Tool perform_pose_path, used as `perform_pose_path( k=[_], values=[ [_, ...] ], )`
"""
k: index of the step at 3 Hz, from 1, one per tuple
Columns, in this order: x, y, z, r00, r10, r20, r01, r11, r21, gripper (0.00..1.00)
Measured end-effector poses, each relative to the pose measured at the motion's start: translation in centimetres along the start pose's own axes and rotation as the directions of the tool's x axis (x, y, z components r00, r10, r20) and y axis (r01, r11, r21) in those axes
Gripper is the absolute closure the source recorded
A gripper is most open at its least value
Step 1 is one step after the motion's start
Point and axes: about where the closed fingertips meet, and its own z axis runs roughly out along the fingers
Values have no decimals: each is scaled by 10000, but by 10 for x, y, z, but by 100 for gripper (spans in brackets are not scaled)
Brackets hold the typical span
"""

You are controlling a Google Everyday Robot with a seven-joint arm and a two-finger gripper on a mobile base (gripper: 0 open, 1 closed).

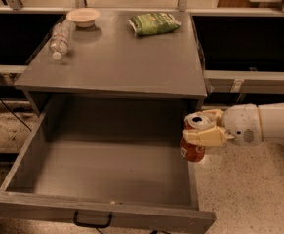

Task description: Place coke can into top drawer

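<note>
The red coke can (192, 150) with a silver top is held upright in my gripper (203, 128), whose cream fingers are shut around its upper part. The can hangs over the right side wall of the top drawer (107, 213), which is pulled wide open and empty, with a black handle (92, 221) on its front panel. My arm comes in from the right.
On the grey cabinet top (117, 62) lie a clear plastic bottle (60, 39), a small white bowl (83, 16) and a green snack bag (152, 23). Speckled floor lies to the right of the drawer.
</note>
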Motion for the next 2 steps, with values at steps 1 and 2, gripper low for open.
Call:
perform_pose_path(
  k=[1, 2],
  values=[
    [30, 31, 23, 9990, 451, 37, -448, 9970, -626, 100],
    [33, 31, 26, 9987, 498, 47, -494, 9966, -661, 100]
  ],
)
